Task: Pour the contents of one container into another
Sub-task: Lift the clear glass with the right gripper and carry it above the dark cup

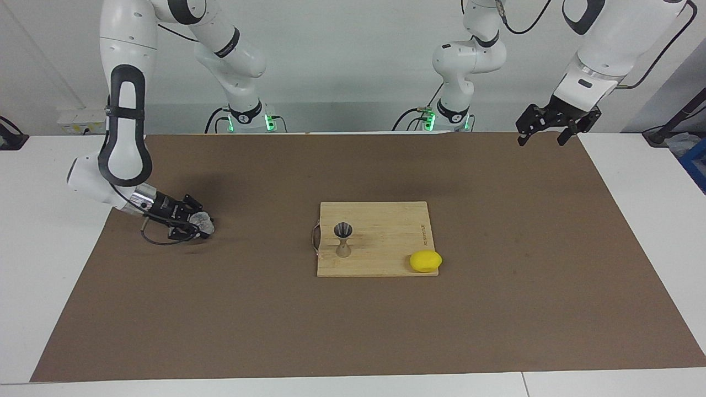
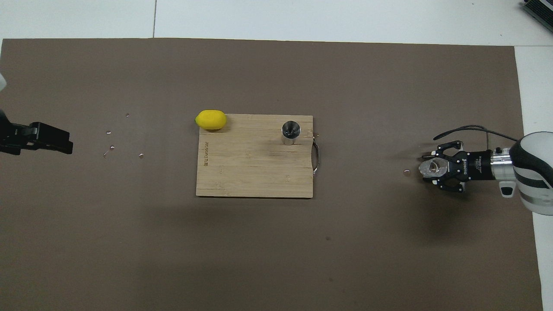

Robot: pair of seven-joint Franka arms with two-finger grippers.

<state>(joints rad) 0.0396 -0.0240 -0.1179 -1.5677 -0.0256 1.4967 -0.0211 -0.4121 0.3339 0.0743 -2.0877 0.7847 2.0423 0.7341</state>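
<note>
The clear glass cup [image 1: 203, 221] [image 2: 433, 167] is down at the brown mat, at the right arm's end of the table. My right gripper [image 1: 199, 224] [image 2: 433, 169] lies low and tilted about halfway, shut on the cup from the side. The metal jigger [image 1: 343, 240] [image 2: 290, 132] stands upright on the wooden cutting board [image 1: 386, 226] [image 2: 250, 172], near its handle end. My left gripper [image 1: 541, 141] [image 2: 65, 142] hangs open and holds nothing, high over the mat's edge at the left arm's end.
A yellow lemon [image 1: 425, 261] [image 2: 211, 119] rests at the board's corner farthest from the robots, toward the left arm's end. Small water drops [image 2: 111, 147] dot the mat under the left gripper, and one drop [image 2: 406, 172] lies beside the cup.
</note>
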